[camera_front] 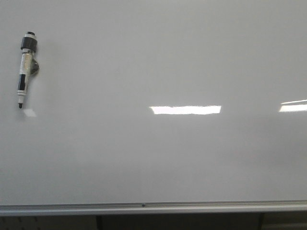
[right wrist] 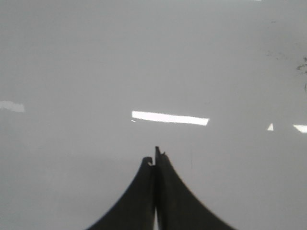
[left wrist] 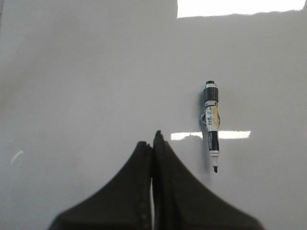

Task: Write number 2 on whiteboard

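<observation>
My left pincer (left wrist: 152, 141), clamped empty like the right pincer (right wrist: 154, 155), sits nearer the uncapped marker (left wrist: 211, 125), lying lengthwise right of its tips on the whiteboard (camera_front: 158, 57).

The whiteboard (camera_front: 168, 158) runs past the front view's top and both side edges. The marker's (left wrist: 211, 123) label print is too small to read. Faint dark smudges (right wrist: 301, 64) at the right wrist view's edge are cut off, unreadable.
</observation>
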Controlling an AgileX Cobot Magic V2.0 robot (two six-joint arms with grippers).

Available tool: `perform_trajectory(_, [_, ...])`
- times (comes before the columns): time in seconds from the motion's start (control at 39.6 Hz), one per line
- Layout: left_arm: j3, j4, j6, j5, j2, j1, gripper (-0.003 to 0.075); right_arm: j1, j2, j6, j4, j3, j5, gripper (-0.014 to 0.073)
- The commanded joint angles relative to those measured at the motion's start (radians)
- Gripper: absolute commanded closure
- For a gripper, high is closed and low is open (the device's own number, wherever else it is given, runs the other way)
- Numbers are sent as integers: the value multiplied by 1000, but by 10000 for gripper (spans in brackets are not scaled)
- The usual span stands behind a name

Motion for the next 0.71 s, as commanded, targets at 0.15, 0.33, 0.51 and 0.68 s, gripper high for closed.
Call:
perform_trajectory(0.15, [23,-8,-3,-81,-17,-7,740,2,-15,-3,-5,0,-80,662])
perform_trajectory(0.33, [23,-8,-3,-81,-17,-7,739,2,-15,-3,-5,0,-80,662])
perform_trajectory(0.51, [23,-8,-3,-81,-17,-7,739,2,-15,-3,-5,0,-80,662])
perform_trajectory(0.68, [23,-8,-3,-97,-17,-7,739,2,-15,-3,-5,0,-100,662])
